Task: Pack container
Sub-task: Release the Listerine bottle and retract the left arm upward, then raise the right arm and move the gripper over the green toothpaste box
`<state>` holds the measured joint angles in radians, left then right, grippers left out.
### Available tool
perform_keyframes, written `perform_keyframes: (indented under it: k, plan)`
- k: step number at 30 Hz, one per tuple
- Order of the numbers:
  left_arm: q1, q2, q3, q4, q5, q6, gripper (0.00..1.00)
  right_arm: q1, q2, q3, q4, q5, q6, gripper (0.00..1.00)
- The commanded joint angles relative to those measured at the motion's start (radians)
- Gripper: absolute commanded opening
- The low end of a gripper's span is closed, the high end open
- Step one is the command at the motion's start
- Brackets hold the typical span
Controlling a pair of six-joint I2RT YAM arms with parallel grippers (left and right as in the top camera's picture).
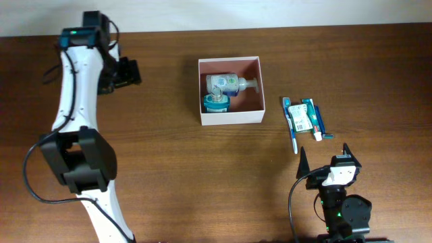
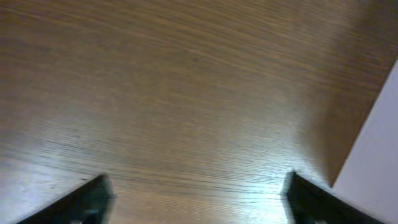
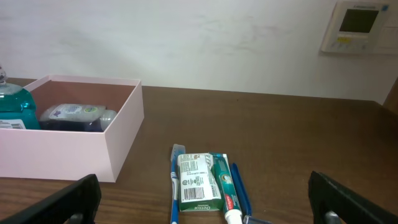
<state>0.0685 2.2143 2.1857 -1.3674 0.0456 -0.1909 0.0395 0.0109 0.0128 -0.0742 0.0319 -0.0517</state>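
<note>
Picking the green box [image 1: 299, 117] for the container [image 1: 236, 116]
We should lower the right gripper [image 1: 325, 156], fingers spread and empty, squarely over it, avoiding the toothbrush [image 1: 292, 129]; the left gripper [image 1: 126, 73] hangs released.

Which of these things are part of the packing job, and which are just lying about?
Job: container, with pump bottle and teal bottle inside; toothbrush, green box and toothpaste waiting beside it.
Just there: wall panel, wooden table.

Container [image 1: 233, 116]: holding pump bottle [image 1: 229, 84] and blue bottle [image 1: 217, 102]
Just right of container: toothbrush [image 1: 293, 135], toothpaste [image 1: 314, 120], on table [image 1: 169, 155]
</note>
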Motion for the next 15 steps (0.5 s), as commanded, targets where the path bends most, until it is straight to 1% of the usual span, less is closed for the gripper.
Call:
perform_keyframes:
  k: [1,4,13,15]
  plan:
    - [0.018,-0.028,0.013,-0.009,0.018,-0.003,0.99,-0.007,-0.007,-0.007,-0.004,-0.002,0.007,0.99]
    - [0.018,-0.028,0.013,-0.01,0.018,-0.003,0.99,-0.007,-0.007,-0.007,-0.004,-0.002,0.007,1.0]
    - [0.018,-0.028,0.013,-0.01,0.018,-0.003,0.99,-0.007,-0.007,-0.007,0.002,0.006,0.003,0.99]
    - [0.018,-0.028,0.013,-0.01,0.018,-0.003,0.99,-0.007,-0.007,-0.007,0.073,-0.001,0.007,0.99]
